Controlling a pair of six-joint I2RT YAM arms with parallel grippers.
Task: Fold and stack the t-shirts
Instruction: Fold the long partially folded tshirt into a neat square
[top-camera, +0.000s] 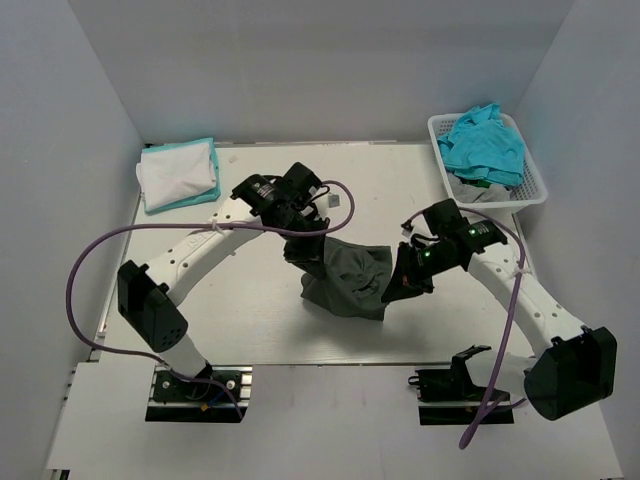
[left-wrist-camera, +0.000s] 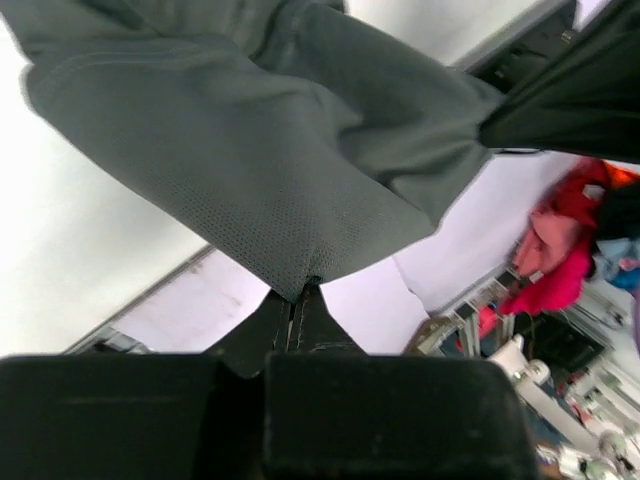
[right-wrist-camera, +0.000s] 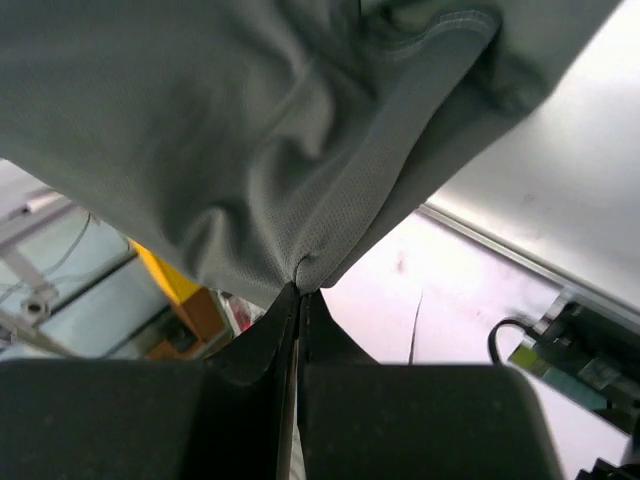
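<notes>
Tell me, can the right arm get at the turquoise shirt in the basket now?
Probably not yet: the right gripper is shut on the grey t-shirt. Nothing stands between it and the turquoise shirt in the basket.

You have a dark charcoal grey t-shirt (top-camera: 350, 275) with a fine mesh weave, pinched by the black left gripper (left-wrist-camera: 297, 296) and the black right gripper (right-wrist-camera: 300, 296). At the far left, a white t-shirt (top-camera: 178, 172) lies on a turquoise t-shirt (top-camera: 186, 146). The white lattice basket (top-camera: 537, 186) holds turquoise cloth (top-camera: 485, 148) over light grey cloth (top-camera: 478, 190). Your cables (top-camera: 85, 270) are purple.
</notes>
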